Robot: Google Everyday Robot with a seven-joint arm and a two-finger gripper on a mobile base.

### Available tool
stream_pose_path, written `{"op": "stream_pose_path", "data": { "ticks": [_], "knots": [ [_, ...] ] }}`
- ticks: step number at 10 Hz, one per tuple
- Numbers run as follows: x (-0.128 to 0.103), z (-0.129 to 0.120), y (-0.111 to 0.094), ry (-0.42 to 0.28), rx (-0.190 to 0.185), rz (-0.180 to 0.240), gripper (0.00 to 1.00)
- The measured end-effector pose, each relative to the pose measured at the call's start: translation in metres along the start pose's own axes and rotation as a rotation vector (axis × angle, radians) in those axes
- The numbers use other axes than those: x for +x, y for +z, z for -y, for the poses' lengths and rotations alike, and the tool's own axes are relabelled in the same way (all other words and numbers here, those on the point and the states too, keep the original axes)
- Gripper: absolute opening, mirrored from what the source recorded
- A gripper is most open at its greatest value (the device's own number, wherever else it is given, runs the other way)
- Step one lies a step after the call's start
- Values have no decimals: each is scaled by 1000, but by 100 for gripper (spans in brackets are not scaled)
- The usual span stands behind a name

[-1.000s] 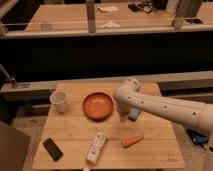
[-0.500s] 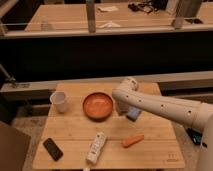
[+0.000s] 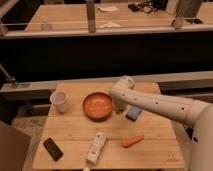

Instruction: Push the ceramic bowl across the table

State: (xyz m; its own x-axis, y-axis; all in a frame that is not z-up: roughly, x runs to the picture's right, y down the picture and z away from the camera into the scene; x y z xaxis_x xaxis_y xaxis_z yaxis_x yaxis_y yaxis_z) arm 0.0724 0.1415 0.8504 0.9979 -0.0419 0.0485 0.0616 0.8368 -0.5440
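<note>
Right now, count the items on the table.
6: white cup left, ceramic bowl centre with the gripper at its right rim, blue object beside that, carrot, white remote and black phone along the near edge. Arm may hide more.

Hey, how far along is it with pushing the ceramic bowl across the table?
The approach looks done: the hand is down beside the right rim of the ceramic bowl, under the arm. In hand is making contact, though I can't tell whether it touches. The push itself seems left to do: the bowl sits near the middle of the table, close to the white cup.
</note>
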Motion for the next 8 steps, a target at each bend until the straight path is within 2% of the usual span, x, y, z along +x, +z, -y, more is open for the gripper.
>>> {"op": "stream_pose_path", "data": {
  "ticks": [2,3,6,8],
  "knots": [
    [-5,5,4,-3,-2,0,12],
    [-9,8,4,-9,0,0,8],
    [-21,14,5,-25,2,3,7],
    [-20,15,7,-22,3,5,7]
  ]
}}
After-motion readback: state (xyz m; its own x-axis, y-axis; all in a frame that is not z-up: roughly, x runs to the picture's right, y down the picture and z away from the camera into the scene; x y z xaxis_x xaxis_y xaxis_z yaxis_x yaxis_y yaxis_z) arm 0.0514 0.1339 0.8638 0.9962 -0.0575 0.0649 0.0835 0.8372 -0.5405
